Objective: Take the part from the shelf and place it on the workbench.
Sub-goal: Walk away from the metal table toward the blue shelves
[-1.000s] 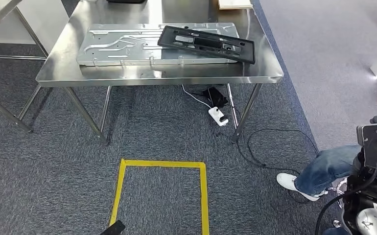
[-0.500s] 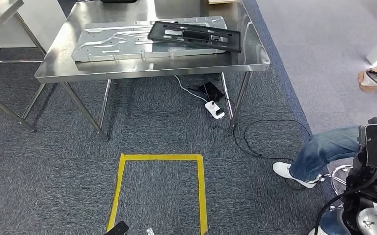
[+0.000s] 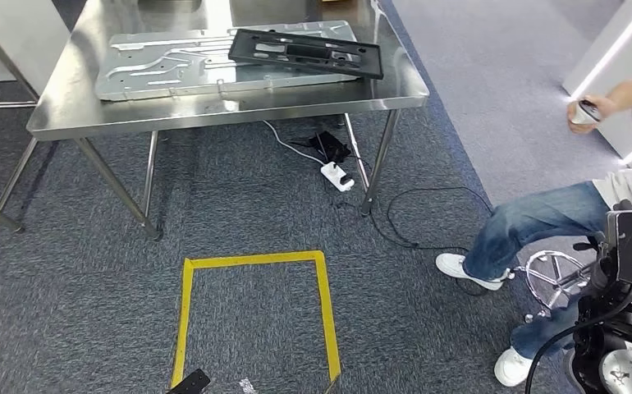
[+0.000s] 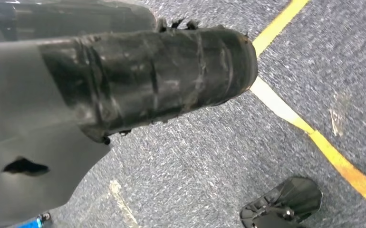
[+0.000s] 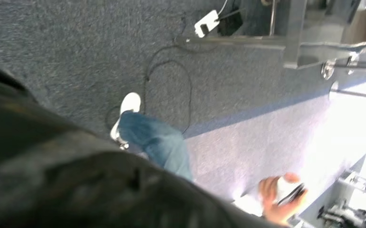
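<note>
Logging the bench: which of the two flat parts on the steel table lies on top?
The black frame: it lies across the silver sheet-metal panel, which sits flat on the table.

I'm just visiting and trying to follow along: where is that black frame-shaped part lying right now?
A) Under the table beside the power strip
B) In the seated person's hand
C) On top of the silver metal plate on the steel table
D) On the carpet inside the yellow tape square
C: in the head view the black frame-shaped part lies on the silver metal plate, which sits on the steel table.
</note>
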